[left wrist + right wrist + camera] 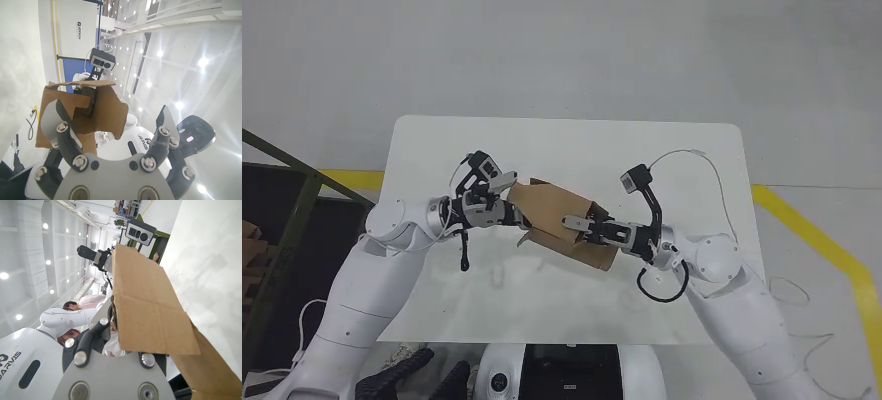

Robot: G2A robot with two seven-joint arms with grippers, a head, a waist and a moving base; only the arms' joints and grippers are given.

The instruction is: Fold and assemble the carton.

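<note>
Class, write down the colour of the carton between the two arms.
The carton is plain brown cardboard; the right wrist view shows it best.

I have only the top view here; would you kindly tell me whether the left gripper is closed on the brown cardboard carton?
Observer: No. The left gripper is open: one finger sits at a wall of the brown cardboard carton, and the other stands clear of it.
Operator: Thank you. What holds the carton, then?
Observer: The right gripper is shut on a carton wall, whose edge runs into its jaws.
Operator: Is the end facing the left arm folded shut?
Observer: No, the left wrist view looks straight into that end, and its flaps stand out unfolded.
</note>
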